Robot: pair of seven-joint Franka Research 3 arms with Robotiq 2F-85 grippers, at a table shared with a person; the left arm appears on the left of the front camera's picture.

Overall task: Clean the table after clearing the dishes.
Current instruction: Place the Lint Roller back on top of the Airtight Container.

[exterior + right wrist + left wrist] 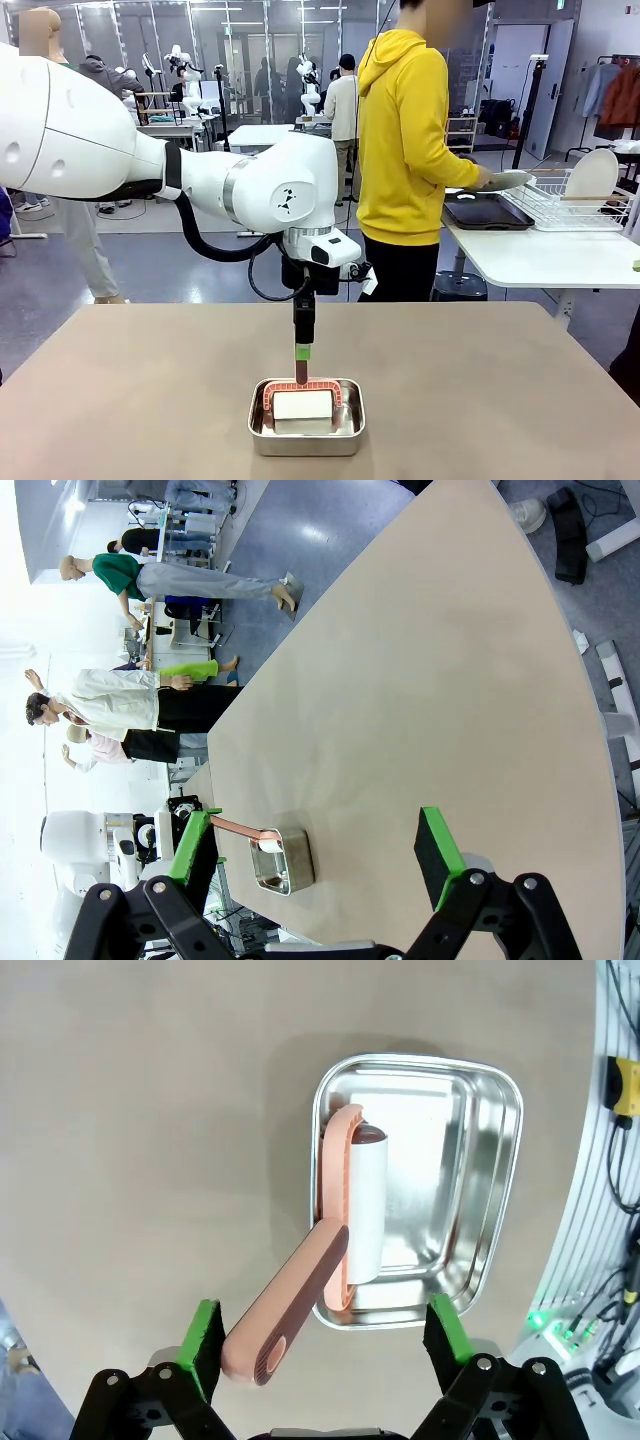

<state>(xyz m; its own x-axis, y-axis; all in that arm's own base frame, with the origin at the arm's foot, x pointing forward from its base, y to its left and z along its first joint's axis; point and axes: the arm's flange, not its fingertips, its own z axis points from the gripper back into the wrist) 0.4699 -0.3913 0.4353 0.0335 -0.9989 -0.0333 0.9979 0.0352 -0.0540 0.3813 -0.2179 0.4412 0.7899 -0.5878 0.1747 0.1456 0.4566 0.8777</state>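
The taupe table carries a small steel pan near its front edge. In the pan lies a lint roller with a white roll and a salmon handle slanting up out of it. My left gripper points straight down just above the pan. In the left wrist view the left gripper is open, with the handle's end between its green pads, nearer the left one and untouched. My right gripper is open and holds nothing, well away from the pan. A person in yellow holds a white plate.
The person stands side-on to me at a white side table at the far right. On it are a dark tray and a wire rack with an upright plate. The taupe top around the pan is bare.
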